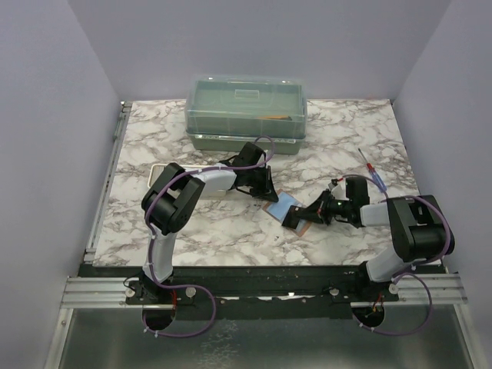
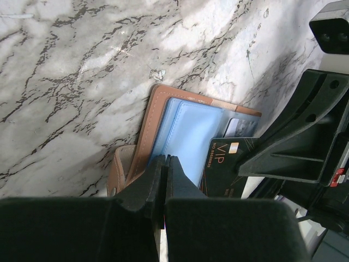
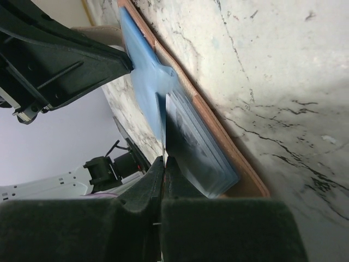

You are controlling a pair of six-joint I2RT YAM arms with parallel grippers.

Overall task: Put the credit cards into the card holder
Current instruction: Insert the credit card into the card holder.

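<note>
The brown card holder (image 1: 281, 205) lies open on the marble table, bluish pockets facing up (image 2: 185, 131). My left gripper (image 2: 166, 158) is shut, its tips pinching the edge of a blue pocket flap, which stands lifted off the brown back (image 3: 218, 136). From the right, my right gripper (image 3: 164, 159) is shut on a black credit card (image 2: 226, 164) printed "VIP". The card shows edge-on (image 3: 163, 131) in the right wrist view, its front end at the pocket mouth beside the flap. In the top view both grippers (image 1: 267, 194) (image 1: 306, 215) meet over the holder.
A translucent green lidded box (image 1: 247, 111) stands at the back centre. A white tray (image 1: 156, 174) lies behind the left arm. A red and blue screwdriver (image 1: 373, 171) rests at the right. Grey walls close in the table on three sides.
</note>
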